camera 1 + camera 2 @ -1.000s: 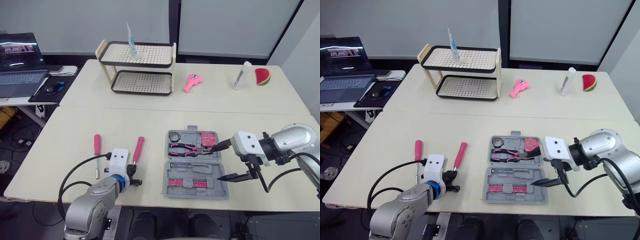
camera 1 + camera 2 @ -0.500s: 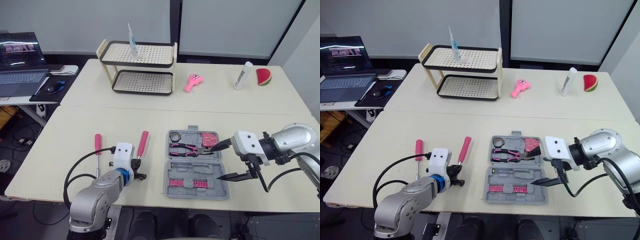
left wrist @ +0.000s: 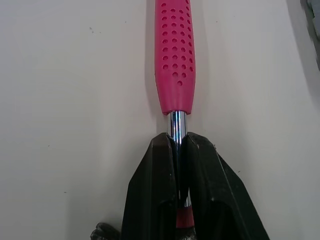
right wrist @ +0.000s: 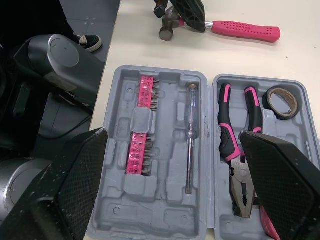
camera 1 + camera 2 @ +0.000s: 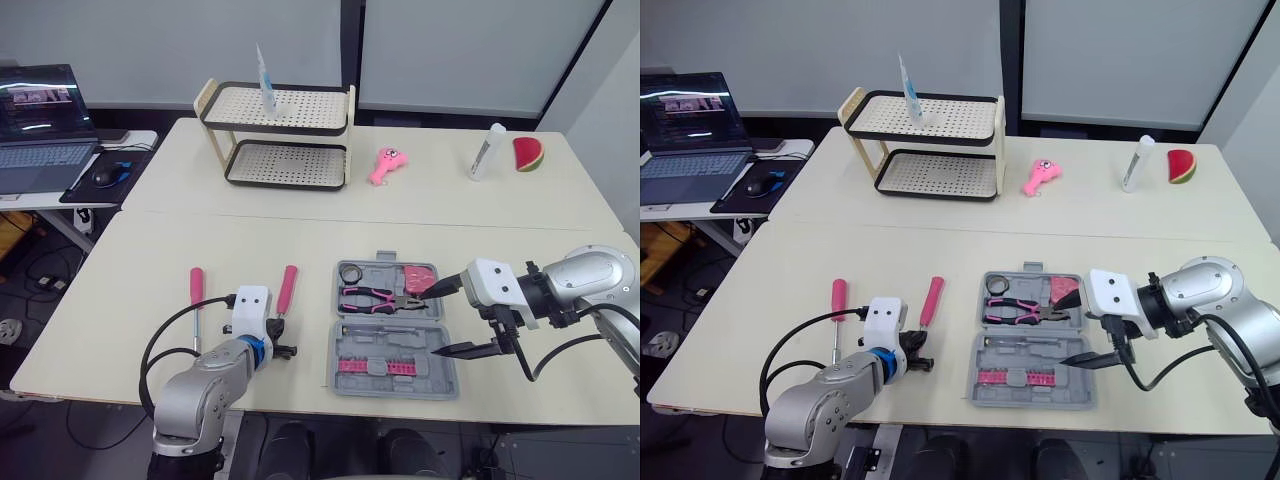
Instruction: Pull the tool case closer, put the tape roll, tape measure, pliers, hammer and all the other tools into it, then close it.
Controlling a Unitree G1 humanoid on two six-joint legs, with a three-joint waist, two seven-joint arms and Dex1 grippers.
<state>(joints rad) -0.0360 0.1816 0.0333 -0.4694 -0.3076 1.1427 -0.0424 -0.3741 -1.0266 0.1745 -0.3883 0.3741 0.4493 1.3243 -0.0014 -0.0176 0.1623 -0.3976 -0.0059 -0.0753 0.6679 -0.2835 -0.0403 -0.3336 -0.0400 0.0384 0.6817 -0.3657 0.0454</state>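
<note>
On the near left, left gripper (image 5: 283, 350) pinches hammer (image 5: 287, 288).
Wrist view reveals fingers (image 3: 155, 190) clamping its steel shaft; right gripper (image 5: 428, 323) hangs spread over open tool case (image 5: 395, 388).

No legible text: laptop (image 5: 40, 110) screen, tube (image 5: 263, 85) on rack (image 5: 310, 108), case (image 5: 390, 386) all unreadable.

The grey tool case (image 5: 394, 391) lies open and flat on the worktop. It holds the tape roll (image 5: 348, 273), pliers (image 5: 378, 296), pink tape measure (image 5: 420, 275), tester screwdriver (image 4: 191, 137) and pink bits (image 4: 142, 132). Left of it lies the hammer (image 5: 287, 288), its steel shaft clamped by the left gripper (image 3: 178, 145). A pink-handled screwdriver (image 5: 196, 285) lies farther left.
</note>
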